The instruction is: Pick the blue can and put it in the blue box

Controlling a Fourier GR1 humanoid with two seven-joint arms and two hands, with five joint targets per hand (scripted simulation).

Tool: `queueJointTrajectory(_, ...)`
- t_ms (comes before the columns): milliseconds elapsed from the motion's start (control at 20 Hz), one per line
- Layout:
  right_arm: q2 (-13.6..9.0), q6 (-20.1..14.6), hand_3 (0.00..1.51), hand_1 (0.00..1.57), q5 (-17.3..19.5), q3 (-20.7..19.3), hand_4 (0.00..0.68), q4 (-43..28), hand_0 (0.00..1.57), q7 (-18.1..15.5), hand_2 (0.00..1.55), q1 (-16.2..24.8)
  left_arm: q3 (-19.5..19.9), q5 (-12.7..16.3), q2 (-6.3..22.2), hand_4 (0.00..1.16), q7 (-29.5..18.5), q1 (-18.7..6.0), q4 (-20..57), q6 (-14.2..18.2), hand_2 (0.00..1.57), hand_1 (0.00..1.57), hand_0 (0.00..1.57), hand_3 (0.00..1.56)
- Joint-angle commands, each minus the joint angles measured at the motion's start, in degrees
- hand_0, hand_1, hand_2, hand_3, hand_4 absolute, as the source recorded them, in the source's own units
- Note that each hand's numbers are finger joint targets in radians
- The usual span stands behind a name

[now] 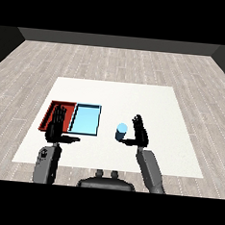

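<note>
A light blue can stands upright on the white table, right of the trays. My right hand is just to the can's right, fingers straight and pointing up, thumb reaching under toward the can's base; it is open and not curled round the can. The light blue tray lies left of the can, and nothing is in it. My left hand is held upright and open over the near part of the red tray, thumb pointing right.
The red tray and the blue tray lie side by side at the table's left. Bare white tabletop extends behind and to the right of the can. A grey wooden floor surrounds the table.
</note>
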Motion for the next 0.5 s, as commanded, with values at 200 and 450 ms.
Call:
queueJointTrajectory(200,0.2,-1.6,0.0,0.0,-3.3,4.0,0.0,8.2,0.0,-6.4,0.0,-1.2,-0.9,-1.3,-1.0,0.0,0.5,-1.5,0.8,1.5,0.0,0.0,0.0,0.0)
queueJointTrajectory(450,0.2,-0.1,0.0,0.0,-5.0,2.8,0.0,13.7,0.0,-7.6,0.0,-4.5,-2.1,-1.7,-1.2,0.0,2.1,4.4,-5.5,1.1,0.0,0.0,0.0,0.0)
